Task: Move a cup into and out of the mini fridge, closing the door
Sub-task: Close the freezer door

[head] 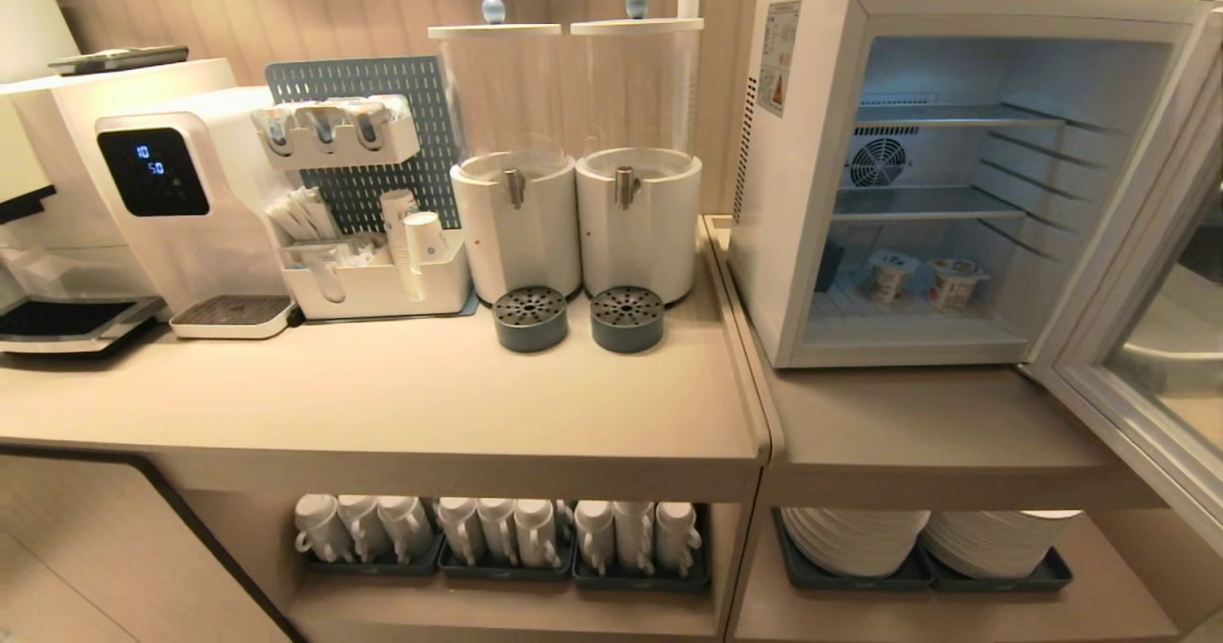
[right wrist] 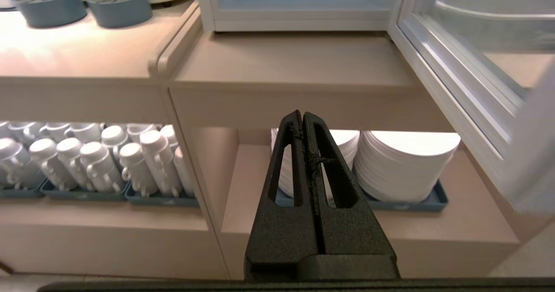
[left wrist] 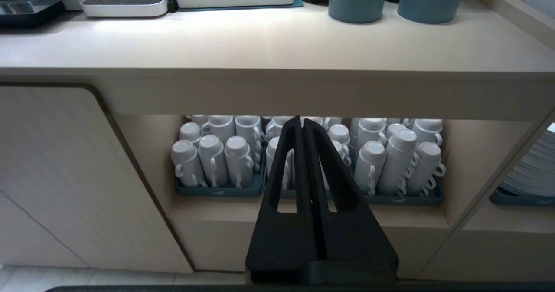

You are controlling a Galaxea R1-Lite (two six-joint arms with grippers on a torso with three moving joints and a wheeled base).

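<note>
The white mini fridge [head: 801, 203] stands open on the lower counter at the right. Its door [head: 1137, 414] is swung out wide to the right, glass pane facing away. Two small printed cups [head: 889, 275] [head: 954, 283] sit side by side on the fridge floor, below two bare wire shelves. Neither arm shows in the head view. My left gripper [left wrist: 301, 123] is shut and empty, low in front of the mug shelf. My right gripper [right wrist: 302, 116] is shut and empty too, below the counter edge in front of the plate shelf, with the fridge base [right wrist: 299, 23] and door frame [right wrist: 455, 92] above it.
Two clear drink dispensers [head: 573, 175] with grey drip cups [head: 531, 318] stand left of the fridge. Further left are a paper-cup organiser [head: 382, 270] and a water machine [head: 182, 203]. Under the counter [head: 382, 404] are trays of stacked white mugs [head: 497, 533] and plates [head: 860, 538].
</note>
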